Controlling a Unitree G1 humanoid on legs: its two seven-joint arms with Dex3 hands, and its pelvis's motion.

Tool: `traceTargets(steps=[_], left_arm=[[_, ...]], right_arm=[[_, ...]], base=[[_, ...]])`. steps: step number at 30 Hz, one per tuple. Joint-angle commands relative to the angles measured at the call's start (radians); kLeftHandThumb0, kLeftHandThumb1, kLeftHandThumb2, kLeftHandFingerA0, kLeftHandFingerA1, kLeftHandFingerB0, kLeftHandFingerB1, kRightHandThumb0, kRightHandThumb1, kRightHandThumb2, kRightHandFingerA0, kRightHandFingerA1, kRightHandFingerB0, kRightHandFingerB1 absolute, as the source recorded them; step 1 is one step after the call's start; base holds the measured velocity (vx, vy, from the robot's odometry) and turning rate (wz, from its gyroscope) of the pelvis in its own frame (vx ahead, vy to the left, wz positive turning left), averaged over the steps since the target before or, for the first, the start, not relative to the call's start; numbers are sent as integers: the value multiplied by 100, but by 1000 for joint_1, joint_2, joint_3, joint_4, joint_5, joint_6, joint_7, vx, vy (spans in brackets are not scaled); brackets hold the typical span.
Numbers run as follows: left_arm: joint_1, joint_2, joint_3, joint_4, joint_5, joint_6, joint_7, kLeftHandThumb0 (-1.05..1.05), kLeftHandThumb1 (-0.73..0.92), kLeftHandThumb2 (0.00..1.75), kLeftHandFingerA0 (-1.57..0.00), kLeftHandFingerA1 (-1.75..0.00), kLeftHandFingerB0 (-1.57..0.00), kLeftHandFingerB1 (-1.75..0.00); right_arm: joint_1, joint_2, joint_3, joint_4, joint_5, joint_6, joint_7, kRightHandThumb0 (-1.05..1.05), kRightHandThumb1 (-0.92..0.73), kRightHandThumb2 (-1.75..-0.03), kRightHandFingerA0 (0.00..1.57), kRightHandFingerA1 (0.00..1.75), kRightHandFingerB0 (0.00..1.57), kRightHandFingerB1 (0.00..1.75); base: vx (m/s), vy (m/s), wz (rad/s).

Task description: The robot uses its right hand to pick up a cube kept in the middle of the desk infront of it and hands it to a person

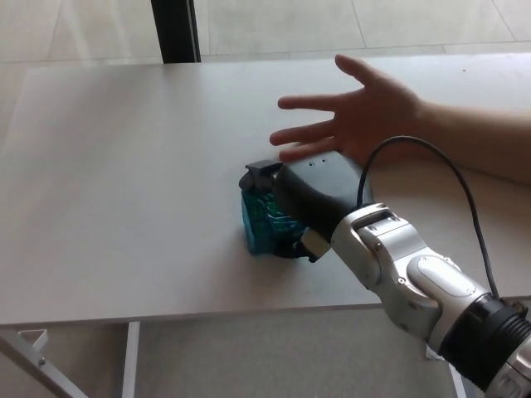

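A translucent teal-blue cube sits near the middle of the white desk. My right hand lies over its right side. The fingers curl over the cube's far top edge and the thumb presses its near side, so the hand is shut on the cube. The cube still rests on the desk and much of its right half is hidden by the hand. A person's open hand hovers palm-up just behind my hand, reaching in from the right. My left hand does not show.
A dark post stands beyond the desk's far edge. A black cable loops over my right forearm. The desk's front edge runs well below the cube, with white frame legs underneath.
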Motion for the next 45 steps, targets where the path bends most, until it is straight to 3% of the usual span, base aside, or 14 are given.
traceTargets(steps=[1,6,7,8,12,13,14,15,22,23,24,26,27,45], left_arm=[[0,5,-3,-2,8,-21,12,-62,55,57,-78,-56,-60,-41],[1,6,-10,-2,15,-29,15,-62,56,58,-80,-57,-64,-42],[3,6,-9,-1,14,-30,14,-64,43,85,-75,-68,-58,-57],[5,7,-11,-2,16,-33,15,-64,56,58,-79,-59,-62,-42],[2,8,-5,-2,8,-22,15,-62,56,57,-78,-58,-61,-42],[4,10,-9,-2,13,-29,14,-64,44,86,-76,-67,-54,-56],[4,10,-9,-1,13,-29,14,-65,44,86,-76,-67,-54,-56],[4,11,-13,-1,16,-30,15,-64,57,58,-79,-59,-61,-42],[3,17,-13,2,15,-26,22,-64,57,58,-80,-58,-60,-42],[2,17,-14,3,14,-20,21,-67,44,86,-76,-68,-53,-55],[1,16,-11,3,11,-14,22,-66,56,58,-83,-60,-58,-41],[4,15,-13,6,15,-24,24,-68,43,86,-76,-66,-55,-55],[3,13,-13,7,15,-25,25,-63,57,58,-82,-59,-64,-42],[-5,0,-12,5,12,-21,24,-65,57,57,-81,-59,-62,-41]], right_arm=[[94,21,-22,73,-80,-27,-333,-35,-60,-66,79,157,86,82],[106,-28,-50,61,-67,-75,-351,-31,-59,-62,79,162,87,78],[103,-40,-59,57,-63,-84,-351,-34,-59,-61,78,163,87,74],[100,-54,-71,42,-59,-86,-336,-34,-59,-60,77,163,88,72],[58,-122,-121,16,-51,-147,-329,-29,-60,-64,79,159,88,76],[7,-168,-131,24,-70,-194,-357,-28,-61,-65,81,163,91,76],[-18,-190,-148,12,-67,-203,-340,-30,-61,-64,81,164,91,76],[-38,-202,-164,8,-57,-211,-326,-28,-58,-68,83,161,93,77],[-165,-229,-282,24,-1,-259,-300,-31,-58,-67,85,152,91,79],[-184,-230,-300,39,3,-264,-306,-30,-57,-61,87,153,92,77],[-190,-231,-307,49,3,-273,-309,-32,-58,-60,85,156,91,77],[-198,-231,-314,71,-1,-293,-319,-33,-59,-58,84,159,91,75],[-207,-228,-314,98,-7,-307,-332,-43,-45,-67,94,153,96,78],[-221,-213,-192,295,-87,-263,-198,-29,-56,-61,88,154,93,62]], base=[[0,0,0],[0,0,0],[0,0,0],[0,0,0],[0,0,0],[0,0,0],[0,0,0],[0,0,0],[0,0,0],[0,0,0],[0,0,0],[0,0,0],[0,0,0],[0,0,0]])
